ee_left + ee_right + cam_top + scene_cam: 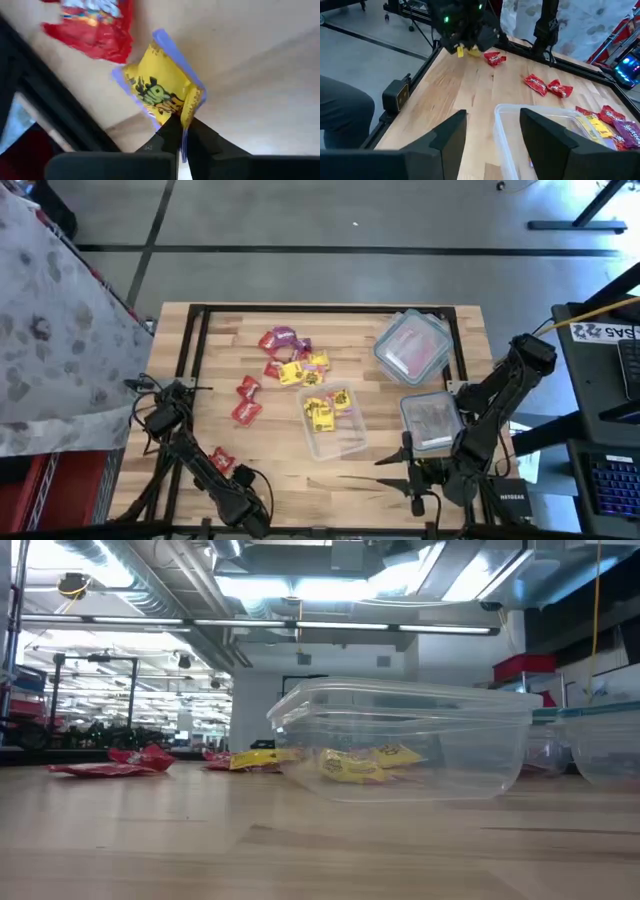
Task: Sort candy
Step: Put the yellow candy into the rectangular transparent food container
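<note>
Left end effector (181, 131) is pinching a yellow candy (162, 90) above the wooden bench (280, 470), near its front-left corner. Right end effector (492, 132) is hanging released beside a clear tub (540, 135). Loose red candies (246, 400) are lying mid-bench; grey floor (300, 220) is showing beyond.

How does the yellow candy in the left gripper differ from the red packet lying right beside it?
The yellow wrapped candy is pinched at one edge by the left gripper and held off the wood; the red wrapped packet lies flat and loose on the wooden table. The yellow one has bluish edges; the red one is plain red with print. Both are small flat sweets near the table's left front corner.
</note>
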{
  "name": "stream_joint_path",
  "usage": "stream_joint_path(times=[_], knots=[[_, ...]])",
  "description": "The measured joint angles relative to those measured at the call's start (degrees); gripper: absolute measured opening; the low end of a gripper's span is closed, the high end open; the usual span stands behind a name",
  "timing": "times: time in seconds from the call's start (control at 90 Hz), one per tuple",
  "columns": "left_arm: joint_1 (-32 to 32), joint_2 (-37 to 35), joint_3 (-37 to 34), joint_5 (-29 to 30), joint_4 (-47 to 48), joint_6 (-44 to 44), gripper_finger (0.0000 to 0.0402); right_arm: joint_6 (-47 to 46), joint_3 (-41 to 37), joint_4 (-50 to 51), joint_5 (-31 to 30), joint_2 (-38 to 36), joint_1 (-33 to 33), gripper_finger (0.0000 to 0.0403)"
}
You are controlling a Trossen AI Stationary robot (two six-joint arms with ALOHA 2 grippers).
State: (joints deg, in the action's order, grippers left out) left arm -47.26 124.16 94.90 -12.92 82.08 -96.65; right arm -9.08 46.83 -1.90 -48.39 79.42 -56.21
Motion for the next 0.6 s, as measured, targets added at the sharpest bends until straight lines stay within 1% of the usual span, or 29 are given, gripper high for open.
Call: stream_joint_path(times=[0.111,0.144,0.244,0.322,0.389,0.5,0.556,0.6], knots=[[2.0,0.0,8.5,5.5,8.1,-0.1,0.0,0.0,0.0,-0.1,0.0,0.0,0.0,0.0172],[2.7,-0.2,11.0,8.1,8.5,1.3,0.0,0.1,0.0,-0.1,0.0,0.0,0.0,0.0172],[5.3,-0.2,17.4,18.5,7.8,8.5,0.0,0.1,0.0,-0.3,0.0,0.0,0.0,0.0172],[8.1,-0.2,20.3,26.3,7.5,13.7,0.0,0.5,0.0,-0.9,0.0,0.0,0.0,0.0172],[10.8,-0.2,21.7,33.6,7.2,20.9,0.0,0.5,0.0,-1.1,0.0,0.0,0.0,0.0172],[15.8,-0.2,22.1,45.3,5.0,36.0,0.0,0.5,0.0,-1.1,0.0,0.0,0.0,0.0172],[18.6,-0.2,21.6,48.9,2.2,44.4,0.0,0.2,0.0,-1.1,0.1,0.0,0.0,0.0172],[21.1,-0.2,21.0,50.1,-0.2,51.1,0.0,0.1,0.0,-1.1,0.4,0.0,0.0,0.0172]])
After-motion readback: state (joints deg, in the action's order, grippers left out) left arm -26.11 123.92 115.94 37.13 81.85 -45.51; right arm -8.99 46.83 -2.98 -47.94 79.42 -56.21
